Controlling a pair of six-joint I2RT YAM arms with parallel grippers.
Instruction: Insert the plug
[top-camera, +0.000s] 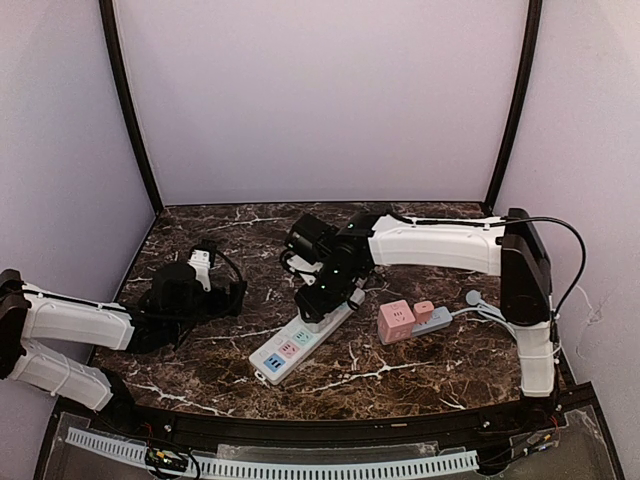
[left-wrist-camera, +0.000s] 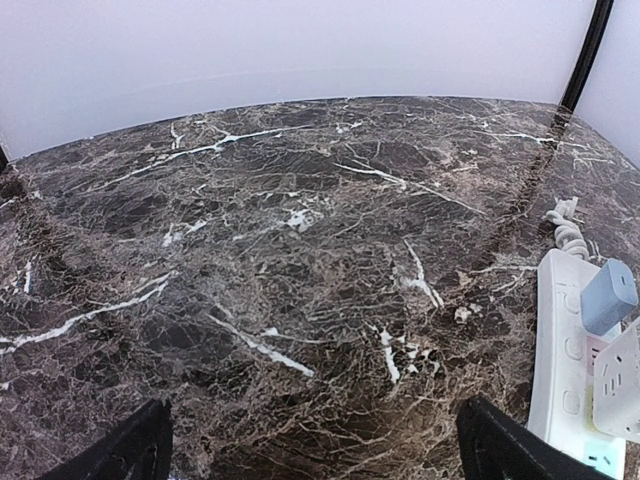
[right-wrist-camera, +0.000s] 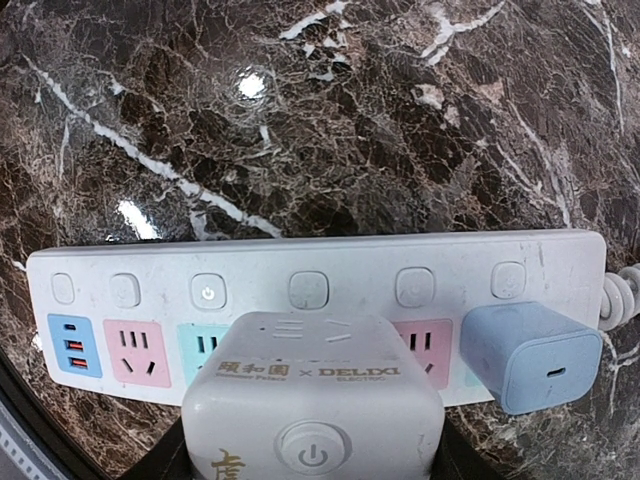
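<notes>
A white power strip (right-wrist-camera: 330, 262) with pink and teal sockets lies on the marble; it also shows in the top view (top-camera: 290, 346). A blue charger (right-wrist-camera: 530, 356) is plugged in near its cord end. My right gripper (right-wrist-camera: 312, 445) is shut on a white cube plug (right-wrist-camera: 312, 392) with a power button, held right over the strip's middle socket and hiding it. I cannot tell whether its pins are in. In the top view the right gripper (top-camera: 327, 299) sits over the strip's far half. My left gripper (left-wrist-camera: 315, 455) is open and empty, left of the strip (left-wrist-camera: 568, 340).
A pink cube adapter (top-camera: 396, 320) joined to a grey block (top-camera: 433, 320) sits right of the strip, with a white cable (top-camera: 478, 305) running to the right arm's base. The enclosure walls ring the marble table (top-camera: 220, 240).
</notes>
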